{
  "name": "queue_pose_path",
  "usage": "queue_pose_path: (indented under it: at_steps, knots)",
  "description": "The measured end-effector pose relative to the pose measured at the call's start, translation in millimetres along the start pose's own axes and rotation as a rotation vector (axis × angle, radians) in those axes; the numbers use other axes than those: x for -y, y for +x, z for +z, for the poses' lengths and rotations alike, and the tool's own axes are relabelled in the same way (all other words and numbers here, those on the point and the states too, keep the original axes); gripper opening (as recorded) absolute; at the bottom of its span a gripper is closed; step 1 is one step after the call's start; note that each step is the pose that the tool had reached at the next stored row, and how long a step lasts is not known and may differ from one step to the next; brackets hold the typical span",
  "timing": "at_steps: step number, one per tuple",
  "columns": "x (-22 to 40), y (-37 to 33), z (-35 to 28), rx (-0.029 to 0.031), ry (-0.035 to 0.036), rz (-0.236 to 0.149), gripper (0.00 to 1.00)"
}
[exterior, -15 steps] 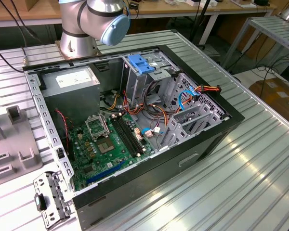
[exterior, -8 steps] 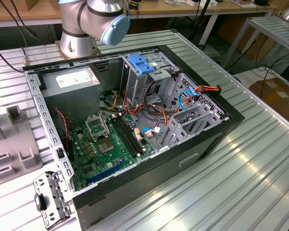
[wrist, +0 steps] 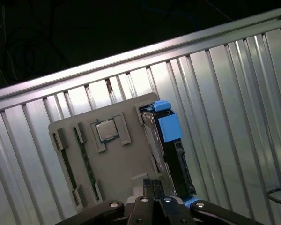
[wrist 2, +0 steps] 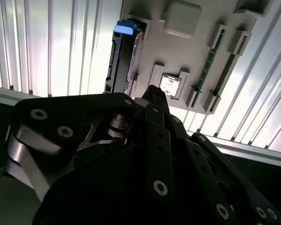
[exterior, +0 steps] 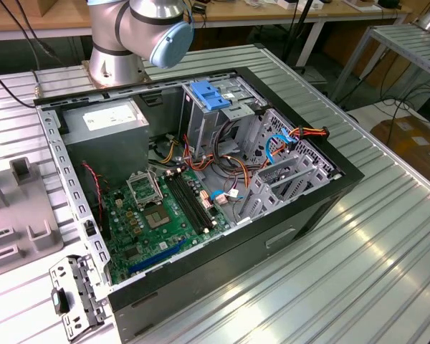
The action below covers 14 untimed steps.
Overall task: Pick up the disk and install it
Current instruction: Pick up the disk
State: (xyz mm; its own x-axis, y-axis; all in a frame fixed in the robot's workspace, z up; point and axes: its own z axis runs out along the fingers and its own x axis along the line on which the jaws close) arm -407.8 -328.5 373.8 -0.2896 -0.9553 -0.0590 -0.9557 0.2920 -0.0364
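1 arm: base on the ribbed table, behind the open case in the exterior view.
End effector: clenched on nothing. It hangs above the tray and is apart from everything on it.
Disk: stands on edge in a slot at one side of the tray, with a blue rail at one end. Its upper edge is exposed in both wrist views.
Beside the disk: the slot wall on one side, bare table ribs on the other.
Chip: lies flat in a pocket near the disk's slot.
Memory sticks: stand on edge in narrow slots, further from the disk than the chip.
Tray position: at the exterior view's left, close beside the case.
Case interior: power supply at the back corner, motherboard on the floor, metal drive cage toward the exterior view's right.
Blue bracket: sits on top of the rear bay.
Cables: an orange, red and black bundle that crosses between motherboard and cage, with blue leads against the cage wall.
Loose metal plate: on the table by the case's near corner.
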Motion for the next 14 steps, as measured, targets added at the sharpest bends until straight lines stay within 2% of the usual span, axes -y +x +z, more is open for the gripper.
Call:
queue_pose_path:
  at_steps: [9,14]
  knots:
    - [0.0,0.0,0.0,0.0026,-0.0042,-0.072,0.11]
    - [0.0,0.0,0.1,0.0059,-0.0093,-0.159,0.11]
